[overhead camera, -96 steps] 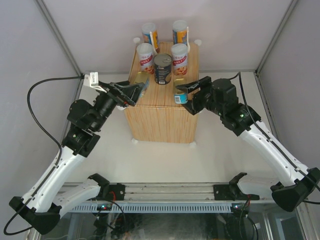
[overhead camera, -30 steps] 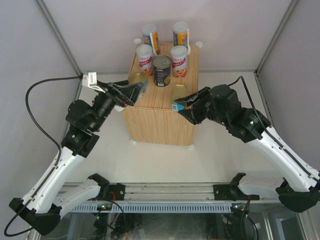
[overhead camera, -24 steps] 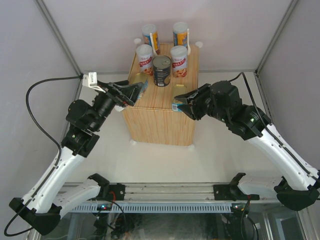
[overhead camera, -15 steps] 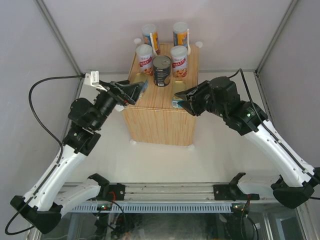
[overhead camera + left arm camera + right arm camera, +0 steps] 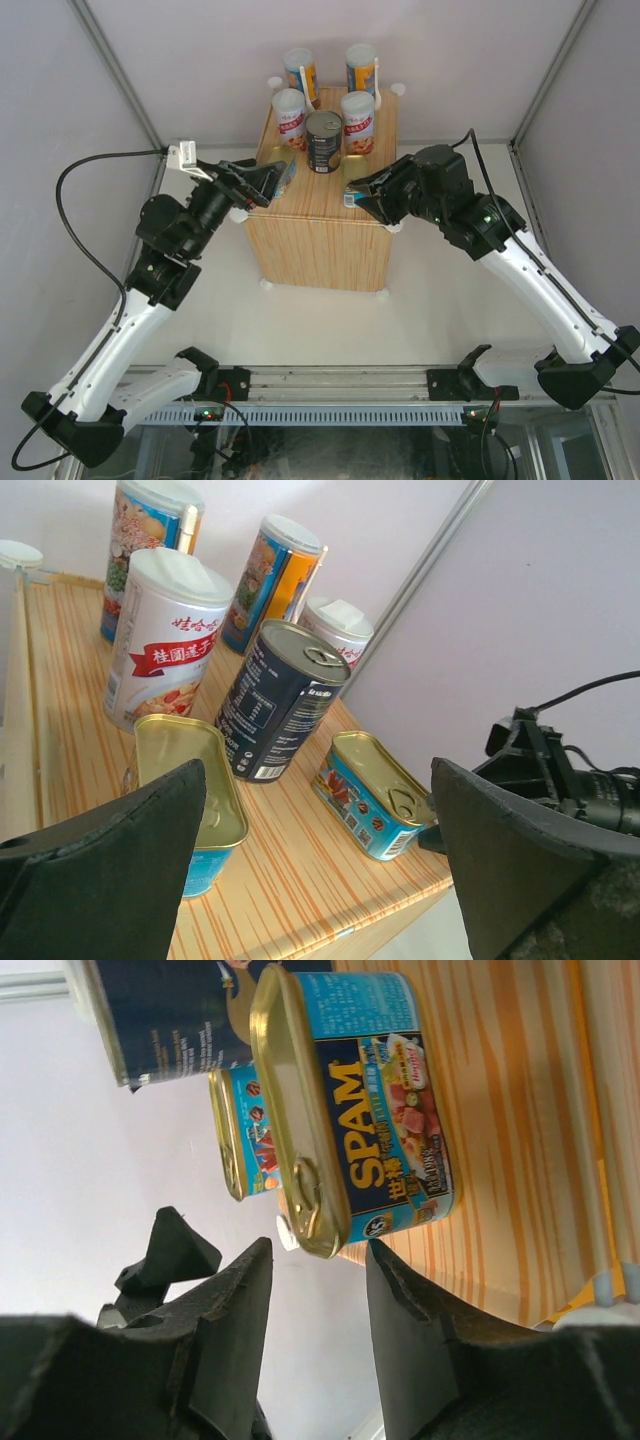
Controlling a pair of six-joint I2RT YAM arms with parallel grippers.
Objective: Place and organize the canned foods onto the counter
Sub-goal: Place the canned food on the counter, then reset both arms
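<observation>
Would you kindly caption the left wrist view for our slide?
Open left gripper facing a dark can, two flat tins and four more cans on the wooden counter.

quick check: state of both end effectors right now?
Left end effector: wide open, gripping nothing.
Right end effector: open, empty; the SPAM tin sits on the counter just ahead of it.

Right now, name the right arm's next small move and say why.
Probably draw the right gripper straight back. The Spam tin lies on the counter beyond its open fingertips, not between them, and the other six cans appear to be up there too.
</observation>
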